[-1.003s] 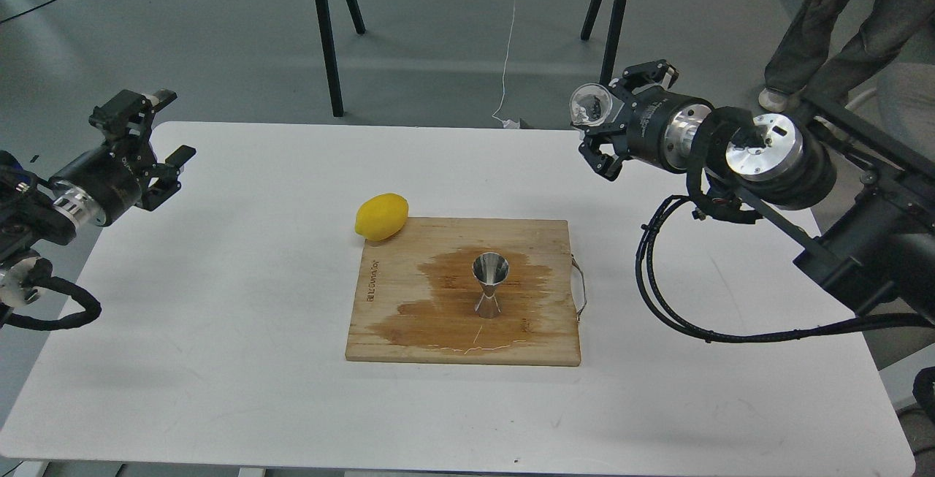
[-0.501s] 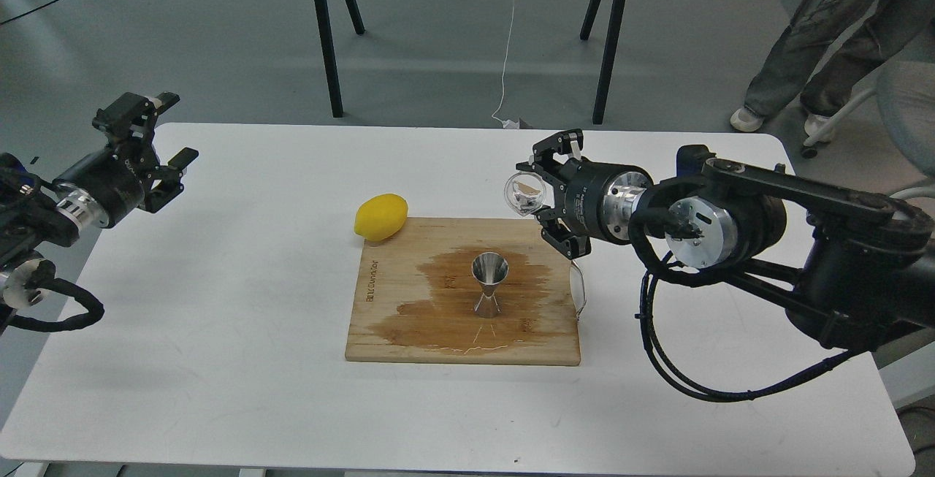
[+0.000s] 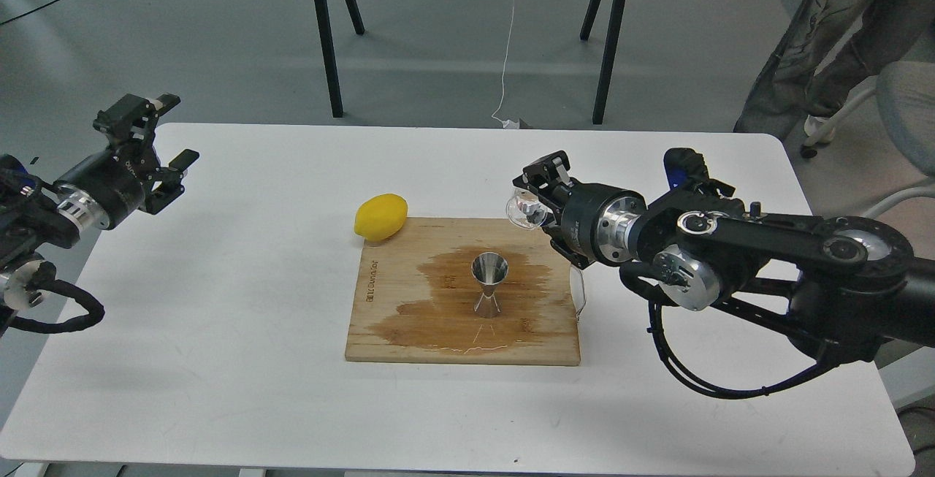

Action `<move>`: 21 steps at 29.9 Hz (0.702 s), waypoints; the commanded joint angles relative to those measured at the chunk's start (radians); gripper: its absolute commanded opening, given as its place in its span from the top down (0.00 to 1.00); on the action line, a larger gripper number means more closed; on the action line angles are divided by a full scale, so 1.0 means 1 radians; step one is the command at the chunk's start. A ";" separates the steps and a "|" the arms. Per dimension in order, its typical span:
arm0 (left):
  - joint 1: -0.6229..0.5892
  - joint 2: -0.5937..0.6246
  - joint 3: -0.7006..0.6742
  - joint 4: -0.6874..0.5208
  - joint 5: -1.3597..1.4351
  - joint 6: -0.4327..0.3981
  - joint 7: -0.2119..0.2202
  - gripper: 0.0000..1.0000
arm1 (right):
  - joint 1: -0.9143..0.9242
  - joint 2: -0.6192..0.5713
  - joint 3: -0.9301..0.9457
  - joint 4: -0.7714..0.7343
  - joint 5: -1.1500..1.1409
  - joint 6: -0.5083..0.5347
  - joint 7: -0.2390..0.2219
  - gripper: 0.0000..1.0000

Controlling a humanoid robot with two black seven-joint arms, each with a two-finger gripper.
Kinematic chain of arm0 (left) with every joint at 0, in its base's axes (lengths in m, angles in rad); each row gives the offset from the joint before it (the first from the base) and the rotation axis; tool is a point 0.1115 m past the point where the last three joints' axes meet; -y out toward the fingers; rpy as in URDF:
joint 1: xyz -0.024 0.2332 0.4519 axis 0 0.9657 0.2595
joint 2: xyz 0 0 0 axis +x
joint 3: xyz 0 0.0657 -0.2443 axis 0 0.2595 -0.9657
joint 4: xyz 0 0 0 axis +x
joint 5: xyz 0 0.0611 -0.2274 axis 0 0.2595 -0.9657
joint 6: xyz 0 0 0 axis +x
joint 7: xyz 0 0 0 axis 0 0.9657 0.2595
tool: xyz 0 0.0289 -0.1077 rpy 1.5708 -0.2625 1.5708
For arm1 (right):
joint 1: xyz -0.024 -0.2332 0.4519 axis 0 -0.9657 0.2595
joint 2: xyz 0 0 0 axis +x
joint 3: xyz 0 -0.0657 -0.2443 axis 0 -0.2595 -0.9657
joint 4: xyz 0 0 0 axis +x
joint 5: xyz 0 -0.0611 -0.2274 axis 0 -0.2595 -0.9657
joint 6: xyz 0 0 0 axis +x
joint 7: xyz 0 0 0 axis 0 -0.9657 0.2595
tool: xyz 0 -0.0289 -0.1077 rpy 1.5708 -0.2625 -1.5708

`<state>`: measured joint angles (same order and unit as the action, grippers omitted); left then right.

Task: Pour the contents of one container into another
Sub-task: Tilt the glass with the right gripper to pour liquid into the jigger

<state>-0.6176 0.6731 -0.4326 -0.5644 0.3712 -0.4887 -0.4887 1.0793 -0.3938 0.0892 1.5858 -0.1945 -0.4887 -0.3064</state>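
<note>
The right gripper (image 3: 537,203) holds the little glass cup (image 3: 523,211) tight, up in the air. The shiny steel jigger (image 3: 489,294) stands upright on the wet wooden board (image 3: 387,316), below the cup, a bit left and nearer. The left gripper (image 3: 157,144) is far away, its fingers apart and empty.

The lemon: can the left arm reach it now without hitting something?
Probably yes. The lemon lies at the cutting board's far left corner, and only bare table separates it from the empty left gripper. Whether the arm stretches that far is uncertain.
</note>
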 commanded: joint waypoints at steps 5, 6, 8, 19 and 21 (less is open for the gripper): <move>0.002 0.000 0.000 0.000 0.000 0.000 0.000 0.03 | 0.001 0.061 -0.045 -0.012 -0.060 0.000 0.010 0.75; 0.002 0.000 0.000 0.000 0.002 0.000 0.000 0.03 | 0.001 0.062 -0.045 -0.012 -0.068 0.000 0.013 0.75; 0.002 0.002 0.000 0.000 0.000 0.000 0.000 0.03 | 0.002 0.064 -0.045 -0.012 -0.069 0.000 0.016 0.75; 0.001 0.002 -0.002 0.000 0.002 0.000 0.000 0.03 | 0.021 0.064 -0.105 -0.010 -0.197 0.000 0.049 0.75; 0.001 0.002 -0.002 0.000 0.000 0.000 0.000 0.03 | 0.021 0.064 -0.106 -0.010 -0.200 0.000 0.052 0.75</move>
<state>-0.6159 0.6749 -0.4337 -0.5645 0.3718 -0.4887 -0.4887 1.0988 -0.3298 -0.0112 1.5753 -0.3853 -0.4887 -0.2605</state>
